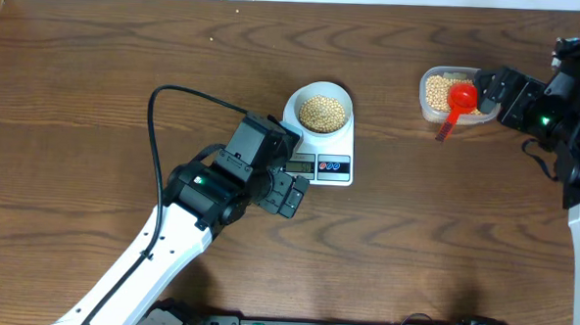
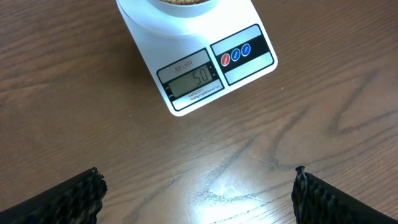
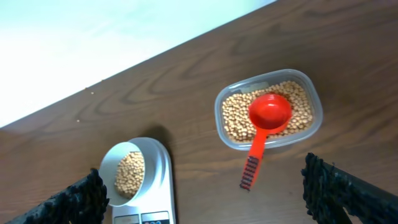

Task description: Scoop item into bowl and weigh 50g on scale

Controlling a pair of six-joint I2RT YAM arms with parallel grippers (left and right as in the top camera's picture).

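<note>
The beans [image 1: 323,111] are being held as a low heap in the white bowl [image 1: 322,86]. The bowl is being carried by the scale [image 1: 315,146], on its far part, near the middle of the table [image 1: 97,95]. On the display [image 2: 194,81] of the scale the digits 50 are being shown (they are being read most easily from the left wrist view). The red and blue buttons [image 2: 235,55] are being seen just beside it.

The left gripper [image 2: 199,199] is being held near the display end of the scale, over bare wood, and the scale is not being touched by it. Its fingers [image 2: 62,199] are being spread wide, and nothing is being gripped between them.

More of the beans are being kept in the clear plastic tub [image 1: 423,98], well apart from the scale, toward the far right of the table. The red scoop [image 1: 461,95] is being supported with its cup on these beans, while its handle is being let out over the tub rim toward the table (the cup is looking empty in the right wrist view).

The right gripper [image 1: 491,91] is being held at the right edge of the tub. Its fingers [image 3: 348,193] are also being spread wide, and the scoop is not being gripped by them.
</note>
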